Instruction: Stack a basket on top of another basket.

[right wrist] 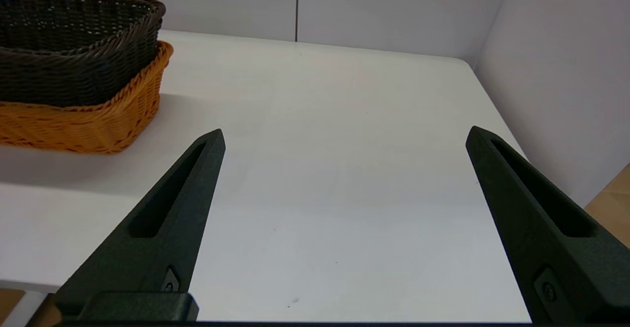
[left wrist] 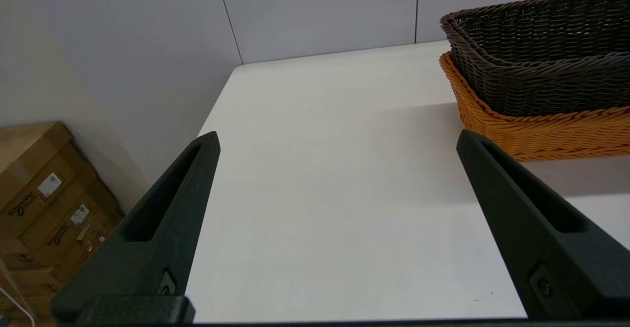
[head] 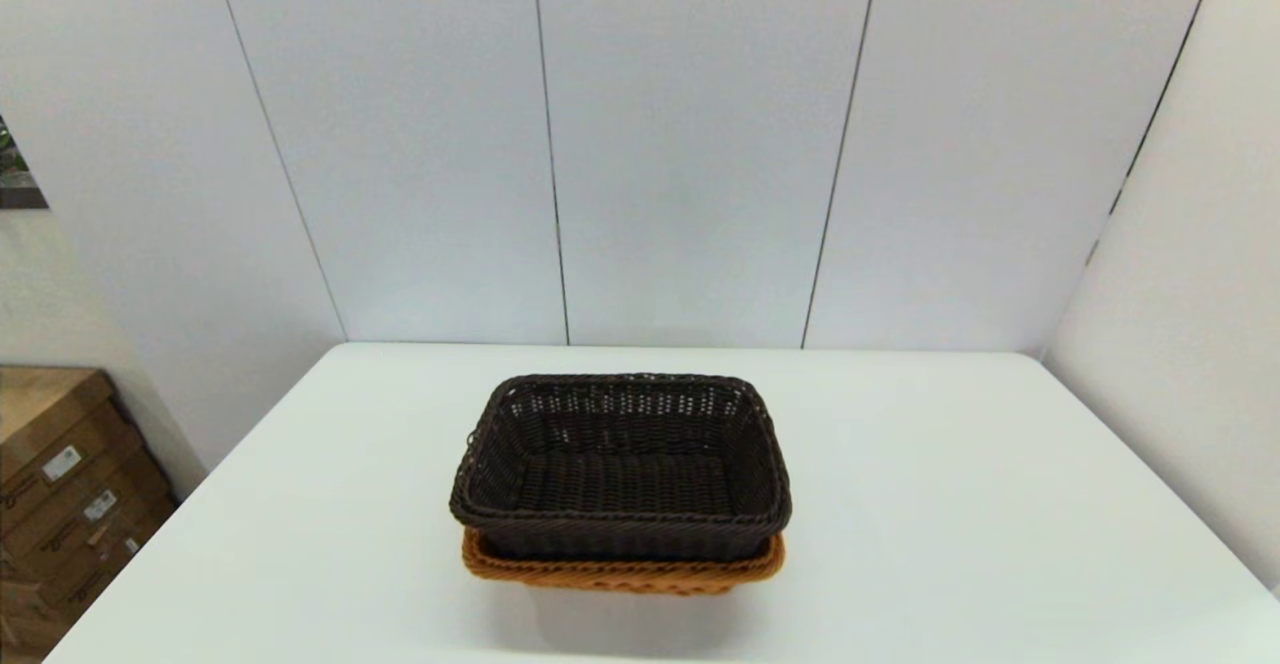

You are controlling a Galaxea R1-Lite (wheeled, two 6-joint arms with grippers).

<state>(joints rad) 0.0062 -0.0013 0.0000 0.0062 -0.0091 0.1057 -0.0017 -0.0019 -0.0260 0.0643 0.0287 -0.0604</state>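
Head camera looks forward and down at the table [head: 950, 504]. Each wrist camera sits low at the near edge, facing the far wall. All share the stacked baskets [head: 620, 484].

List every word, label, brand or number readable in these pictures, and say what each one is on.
"Schneider": printed on the side of a cardboard box beside the table; the smaller line under it is too blurred to read.
White stickers on the boxes: too small to read.
Boxes in the head view: print and labels unreadable.
Dark brown basket, orange-tan basket: no text.
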